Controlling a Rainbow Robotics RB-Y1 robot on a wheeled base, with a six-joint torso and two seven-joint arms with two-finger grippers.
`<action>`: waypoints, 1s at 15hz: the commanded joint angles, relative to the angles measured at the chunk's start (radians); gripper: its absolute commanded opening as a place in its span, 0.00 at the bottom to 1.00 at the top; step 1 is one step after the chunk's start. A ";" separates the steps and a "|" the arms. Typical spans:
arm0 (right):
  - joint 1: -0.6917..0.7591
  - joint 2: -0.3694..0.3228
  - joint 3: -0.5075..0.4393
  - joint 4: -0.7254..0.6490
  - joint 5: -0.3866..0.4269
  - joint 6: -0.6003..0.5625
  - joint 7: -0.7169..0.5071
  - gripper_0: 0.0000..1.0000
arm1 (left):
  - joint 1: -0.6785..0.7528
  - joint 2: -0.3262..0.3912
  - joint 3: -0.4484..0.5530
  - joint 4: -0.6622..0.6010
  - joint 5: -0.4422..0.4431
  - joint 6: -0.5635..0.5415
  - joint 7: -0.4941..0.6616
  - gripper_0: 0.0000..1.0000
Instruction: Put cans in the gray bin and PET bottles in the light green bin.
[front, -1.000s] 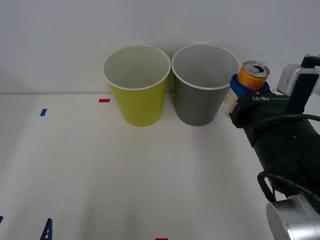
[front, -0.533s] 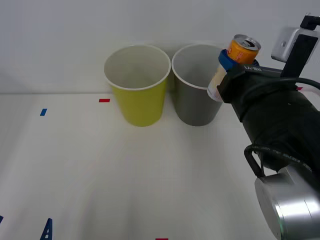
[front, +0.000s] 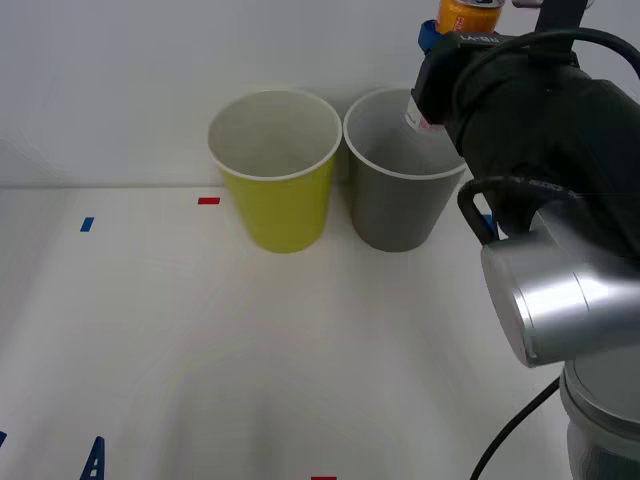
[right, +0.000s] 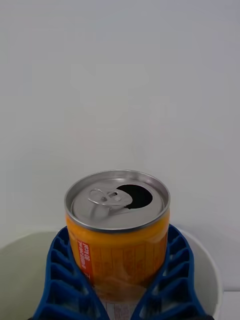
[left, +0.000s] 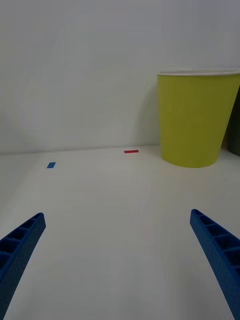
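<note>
The right gripper's (right: 122, 295) blue ribbed fingers (right: 65, 280) are clamped on either side of the orange can (right: 118, 225), which stands upright between them with its silver top and open pull-tab showing. Just below and behind the fingers is the gray bin's (front: 400, 205) white rim. Beside it, touching or nearly so, stands the light green bin (front: 278, 195). The left gripper's (left: 120, 260) fingers are spread wide, well above the white surface (front: 200, 340), with the light green bin ahead of them.
</note>
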 joint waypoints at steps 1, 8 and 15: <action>-0.066 -0.003 -0.020 0.090 0.001 -0.022 0.007 0.00 | 0.000 0.000 0.000 0.000 0.000 0.000 0.000 1.00; -0.126 0.011 -0.040 0.349 -0.003 -0.257 -0.002 0.00 | 0.000 0.000 0.000 0.000 0.000 0.000 0.000 1.00; -0.152 -0.014 -0.121 0.484 -0.074 -0.397 -0.001 0.00 | 0.000 0.000 0.000 0.000 0.000 0.000 0.000 1.00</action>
